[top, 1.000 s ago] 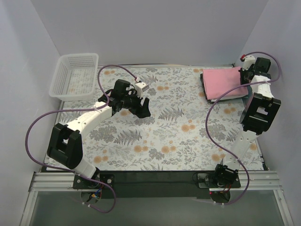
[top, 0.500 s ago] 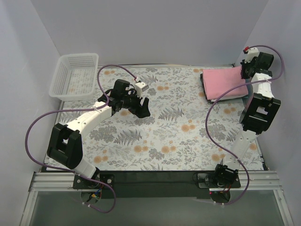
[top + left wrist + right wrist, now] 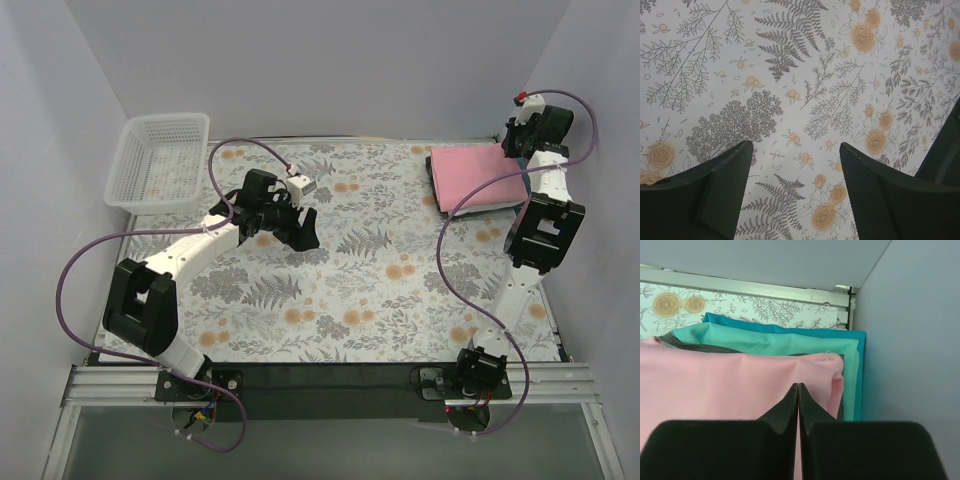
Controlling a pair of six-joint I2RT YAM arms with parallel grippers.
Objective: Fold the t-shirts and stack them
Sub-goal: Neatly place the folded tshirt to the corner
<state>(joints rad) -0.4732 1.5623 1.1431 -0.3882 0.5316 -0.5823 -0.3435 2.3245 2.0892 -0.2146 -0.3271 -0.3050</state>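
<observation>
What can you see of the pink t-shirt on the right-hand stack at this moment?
The pink t-shirt is soft, matte cloth folded into a flat rectangle, set slightly askew. It lies on top of the stack at the far right corner of the tablecloth. The mint, dark and teal edges of the folded shirts beneath it peek out along its far side. A small pucker shows near its far right corner, where the shut right gripper points. Whether the gripper touches the shirt cannot be told.
</observation>
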